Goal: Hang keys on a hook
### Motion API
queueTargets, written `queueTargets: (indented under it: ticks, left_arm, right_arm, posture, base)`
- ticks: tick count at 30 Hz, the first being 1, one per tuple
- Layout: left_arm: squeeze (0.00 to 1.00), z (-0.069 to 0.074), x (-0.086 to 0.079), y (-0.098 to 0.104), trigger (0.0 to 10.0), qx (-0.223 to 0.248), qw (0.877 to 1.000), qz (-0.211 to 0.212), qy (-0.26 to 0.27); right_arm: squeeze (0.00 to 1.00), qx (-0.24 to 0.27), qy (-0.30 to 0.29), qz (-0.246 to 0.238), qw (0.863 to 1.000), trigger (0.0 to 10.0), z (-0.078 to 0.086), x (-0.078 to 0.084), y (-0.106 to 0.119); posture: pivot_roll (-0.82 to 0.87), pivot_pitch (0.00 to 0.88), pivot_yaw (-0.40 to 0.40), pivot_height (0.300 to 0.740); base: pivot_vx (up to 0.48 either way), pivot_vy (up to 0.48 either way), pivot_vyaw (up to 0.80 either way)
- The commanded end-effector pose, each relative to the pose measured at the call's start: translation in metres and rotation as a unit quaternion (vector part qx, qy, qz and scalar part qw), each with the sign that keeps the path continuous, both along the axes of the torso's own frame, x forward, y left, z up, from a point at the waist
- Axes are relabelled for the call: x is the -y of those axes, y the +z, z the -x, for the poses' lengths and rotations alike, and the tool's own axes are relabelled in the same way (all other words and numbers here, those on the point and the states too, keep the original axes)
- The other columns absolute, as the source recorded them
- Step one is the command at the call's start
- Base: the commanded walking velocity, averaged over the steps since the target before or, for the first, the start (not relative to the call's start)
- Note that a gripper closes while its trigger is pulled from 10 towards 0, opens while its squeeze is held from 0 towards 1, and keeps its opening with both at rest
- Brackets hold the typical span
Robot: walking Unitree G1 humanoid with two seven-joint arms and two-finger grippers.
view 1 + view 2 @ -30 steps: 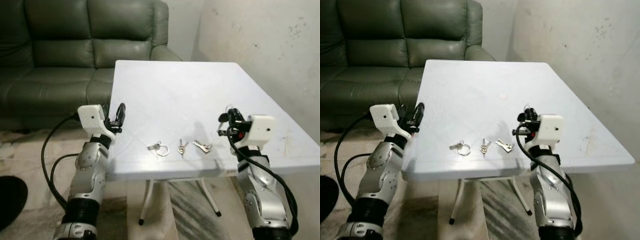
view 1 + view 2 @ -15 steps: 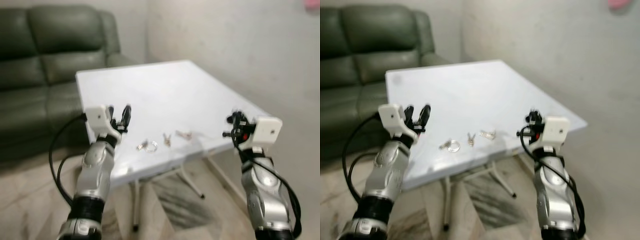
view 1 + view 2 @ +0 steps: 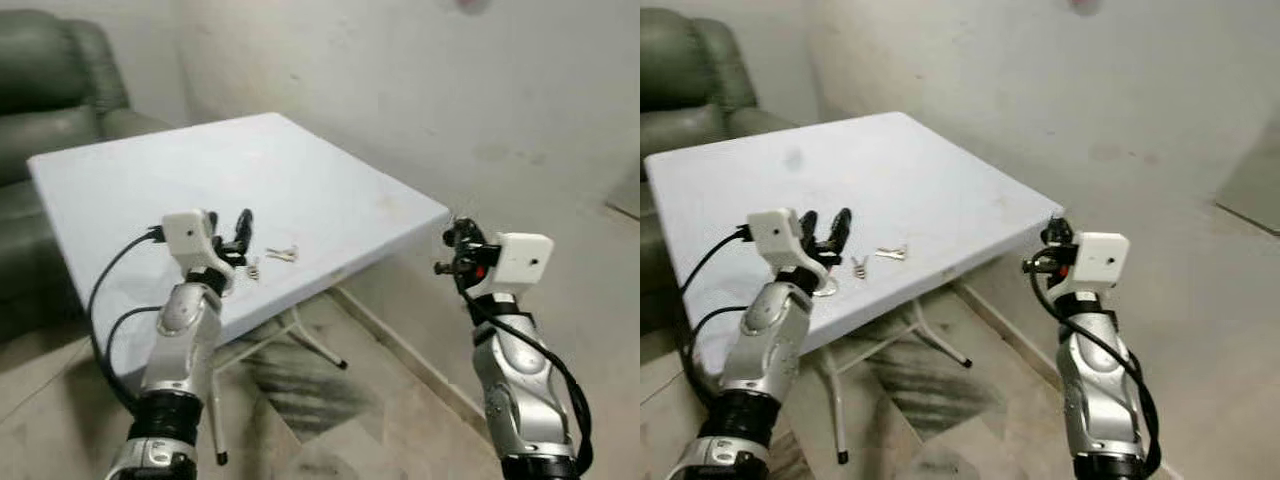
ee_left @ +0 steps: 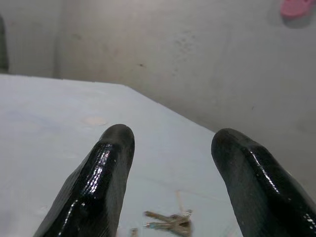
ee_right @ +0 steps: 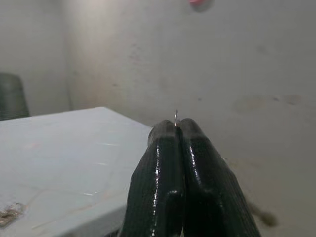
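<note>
My two arms are silver, jointed metal with darker bands near the base. Each wrist carries a white boxy housing, and my right one shows a small red spot. Black cables loop along both arms. My left gripper (image 3: 240, 228) and right gripper (image 3: 452, 246) have long, glossy black fingers (image 4: 101, 177) with rounded tips.

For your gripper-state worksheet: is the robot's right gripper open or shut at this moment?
Shut. In the right wrist view the right gripper has its two black fingers pressed together with no gap, and a thin metal wire tip pokes out between them.
</note>
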State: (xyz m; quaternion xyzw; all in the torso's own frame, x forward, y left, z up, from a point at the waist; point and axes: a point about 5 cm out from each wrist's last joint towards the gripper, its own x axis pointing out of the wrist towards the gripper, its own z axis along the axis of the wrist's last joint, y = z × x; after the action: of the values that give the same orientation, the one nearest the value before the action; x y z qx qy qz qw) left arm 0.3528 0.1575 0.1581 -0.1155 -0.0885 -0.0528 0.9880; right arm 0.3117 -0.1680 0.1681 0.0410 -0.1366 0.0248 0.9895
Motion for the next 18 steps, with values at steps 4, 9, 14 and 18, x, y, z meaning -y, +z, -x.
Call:
queueTargets:
  ticks: [4, 9, 14, 18]
  left_arm:
    - [0.00, 0.0008, 0.0065, 0.0004, 10.0, 0.001, 1.000, -0.001, -0.014]
    - [0.00, 0.0015, 0.0067, -0.0009, 10.0, -0.002, 1.000, -0.006, -0.012]
    - [0.00, 0.0023, 0.0072, -0.0020, 10.0, -0.003, 1.000, -0.009, -0.013]
    - [0.00, 0.0032, 0.0078, -0.0025, 10.0, -0.002, 1.000, -0.008, -0.015]
  right_arm:
    - [0.00, 0.009, -0.002, 0.002, 1.000, 10.0, 0.0008, 0.0025, 0.0054]
    - [0.00, 0.007, 0.000, 0.003, 1.000, 10.0, 0.0018, 0.0023, 0.0041]
    - [0.00, 0.004, 0.003, 0.006, 1.000, 10.0, 0.0027, 0.0016, 0.0029]
    - [0.00, 0.004, 0.005, 0.006, 1.000, 10.0, 0.0030, 0.0015, 0.0029]
  posture:
    - [-0.05, 0.000, -0.032, 0.740]
    - [-0.05, 0.000, -0.035, 0.740]
    - [-0.05, 0.000, -0.039, 0.740]
    - [-0.05, 0.000, -0.040, 0.740]
  base:
    - [0.000, 0.000, -0.72]
    - [0.000, 0.000, -0.73]
    - [0.000, 0.000, -0.73]
    - [0.000, 0.000, -0.73]
